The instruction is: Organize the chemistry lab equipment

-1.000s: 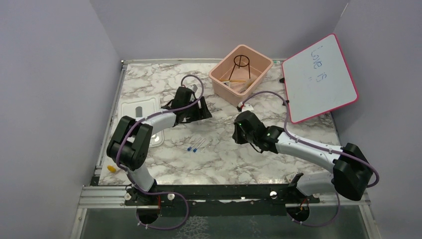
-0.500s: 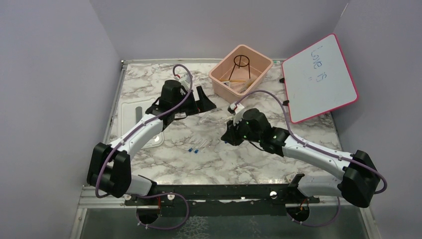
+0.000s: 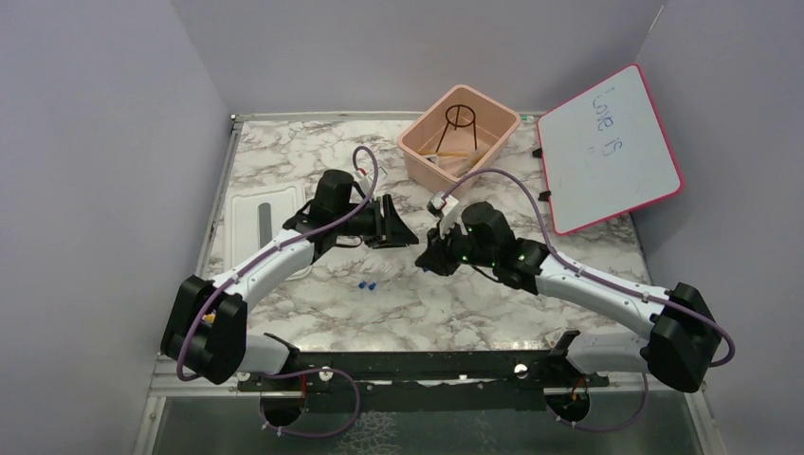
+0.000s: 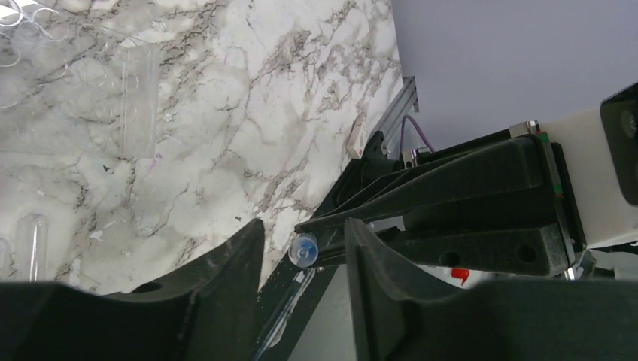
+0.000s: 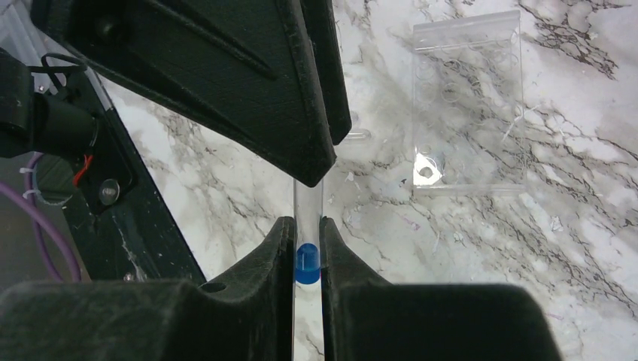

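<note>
Right gripper (image 5: 305, 226): narrow, clamped on a clear tube (image 5: 307, 207) at its blue plug. The tube's far end is hidden behind the left gripper's fingers.
Left gripper (image 4: 305, 226): jaws apart, straddling the tube without touching it. The left wrist view shows a gap on each side.
Meeting place: above the middle of the worktop (image 3: 313, 152), the two grippers tip to tip. From above, the tube is too thin to make out between them.
Loose pieces (image 3: 366, 284): tiny and blue-tipped, lying on the worktop just on the near side of the grippers.
Rack (image 5: 466, 98): clear and rigid, on the worktop, seen only from the wrists; contents unclear.
Bin (image 3: 417, 142): far centre, with the tripod (image 3: 462, 116) standing inside. The other items beneath it are hard to tell apart.
Whiteboard (image 3: 607, 147): far right; handwriting hard to read.
</note>
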`<state>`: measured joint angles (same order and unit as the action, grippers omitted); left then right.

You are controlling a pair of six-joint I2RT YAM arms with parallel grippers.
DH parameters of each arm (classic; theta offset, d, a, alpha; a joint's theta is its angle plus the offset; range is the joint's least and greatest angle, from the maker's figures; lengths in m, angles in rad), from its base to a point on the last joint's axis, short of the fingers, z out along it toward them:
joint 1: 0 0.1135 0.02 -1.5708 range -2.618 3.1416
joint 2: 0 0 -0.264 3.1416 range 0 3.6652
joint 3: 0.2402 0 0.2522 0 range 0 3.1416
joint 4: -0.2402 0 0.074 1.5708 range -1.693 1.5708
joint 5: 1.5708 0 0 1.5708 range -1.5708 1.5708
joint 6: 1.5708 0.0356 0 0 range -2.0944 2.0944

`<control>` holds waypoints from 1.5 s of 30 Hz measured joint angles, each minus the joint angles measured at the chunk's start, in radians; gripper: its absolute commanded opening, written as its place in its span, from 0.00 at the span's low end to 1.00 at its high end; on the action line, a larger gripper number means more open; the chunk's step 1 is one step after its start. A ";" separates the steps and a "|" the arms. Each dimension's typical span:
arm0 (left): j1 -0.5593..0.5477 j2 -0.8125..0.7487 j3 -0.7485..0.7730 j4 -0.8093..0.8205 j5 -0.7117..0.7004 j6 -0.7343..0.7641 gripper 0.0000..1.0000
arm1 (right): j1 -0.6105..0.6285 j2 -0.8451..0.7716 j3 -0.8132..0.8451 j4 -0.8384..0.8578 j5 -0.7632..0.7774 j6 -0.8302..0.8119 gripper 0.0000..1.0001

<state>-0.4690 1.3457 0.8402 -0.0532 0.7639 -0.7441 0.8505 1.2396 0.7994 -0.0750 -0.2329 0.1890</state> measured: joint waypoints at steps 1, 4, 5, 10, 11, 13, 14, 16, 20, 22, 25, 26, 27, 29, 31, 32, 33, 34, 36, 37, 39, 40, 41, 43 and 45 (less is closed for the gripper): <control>0.000 0.000 0.000 0.000 0.007 -0.002 0.36 | 0.000 0.000 0.000 0.002 -0.003 0.000 0.12; 0.000 0.000 -0.002 0.001 0.027 -0.009 0.26 | 0.000 0.000 0.000 0.009 -0.013 0.000 0.12; 0.000 0.000 -0.003 0.002 0.033 -0.011 0.24 | 0.000 0.000 0.000 0.010 -0.014 0.001 0.12; 0.000 -0.003 -0.022 0.003 0.048 -0.012 0.18 | 0.000 0.002 0.001 0.014 -0.017 0.002 0.18; 0.000 -0.006 -0.023 0.003 0.049 -0.011 0.17 | 0.000 0.003 0.002 0.014 -0.016 0.005 0.22; 0.000 -0.013 -0.024 0.002 0.050 -0.011 0.16 | 0.000 0.003 0.002 0.018 -0.017 0.017 0.33; 0.000 -0.018 -0.025 0.002 0.050 -0.011 0.16 | 0.000 0.003 0.002 0.021 -0.016 0.026 0.40; 0.000 -0.034 -0.025 0.002 0.049 -0.016 0.13 | 0.000 0.002 0.002 0.029 -0.014 0.052 0.49; 0.000 -0.079 -0.028 0.018 0.031 -0.081 0.12 | 0.000 -0.039 0.000 0.053 0.037 0.143 0.58; 0.002 -0.104 -0.032 0.045 0.013 -0.136 0.12 | 0.000 -0.087 -0.001 0.067 0.094 0.212 0.65; 0.007 -0.137 -0.032 0.099 -0.005 -0.228 0.12 | 0.000 -0.178 -0.001 0.077 0.215 0.321 0.71; 0.010 -0.145 -0.032 0.118 -0.011 -0.267 0.12 | 0.000 -0.216 0.000 0.077 0.267 0.373 0.71; 0.012 -0.151 -0.032 0.142 -0.017 -0.303 0.12 | 0.000 -0.240 0.000 0.077 0.301 0.409 0.71; 0.017 -0.156 -0.031 0.184 -0.027 -0.368 0.12 | -0.002 -0.299 0.002 0.078 0.387 0.518 0.71; 0.020 -0.157 -0.031 0.246 -0.045 -0.457 0.12 | -0.008 -0.333 0.002 0.080 0.438 0.608 0.71; 0.021 -0.157 -0.031 0.274 -0.054 -0.496 0.12 | -0.010 -0.346 0.002 0.084 0.457 0.653 0.71; 0.022 -0.157 -0.031 0.309 -0.066 -0.543 0.12 | -0.015 -0.356 0.000 0.099 0.475 0.699 0.71; 0.022 -0.157 -0.030 0.333 -0.077 -0.570 0.12 | -0.017 -0.363 -0.003 0.116 0.483 0.739 0.71; 0.022 -0.157 -0.023 0.370 -0.100 -0.629 0.12 | -0.018 -0.367 -0.005 0.150 0.488 0.797 0.71; 0.022 -0.156 -0.016 0.383 -0.106 -0.655 0.12 | -0.019 -0.366 -0.005 0.172 0.488 0.836 0.71; 0.022 -0.156 0.003 0.411 -0.120 -0.700 0.12 | -0.020 -0.360 -0.005 0.198 0.487 0.888 0.71; 0.022 -0.156 0.013 0.423 -0.125 -0.718 0.12 | -0.021 -0.354 -0.002 0.204 0.486 0.919 0.71; 0.022 -0.156 0.021 0.436 -0.127 -0.732 0.12 | -0.024 -0.345 0.002 0.206 0.485 0.946 0.71; 0.023 -0.155 0.032 0.468 -0.132 -0.768 0.12 | -0.034 -0.319 0.014 0.207 0.478 1.000 0.71; 0.023 -0.155 0.035 0.494 -0.141 -0.802 0.12 | -0.052 -0.290 0.031 0.195 0.460 1.041 0.71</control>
<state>-0.4461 1.1904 0.8753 0.4404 0.6231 -1.5463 0.7986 0.9501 0.8303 0.1204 0.2276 1.2304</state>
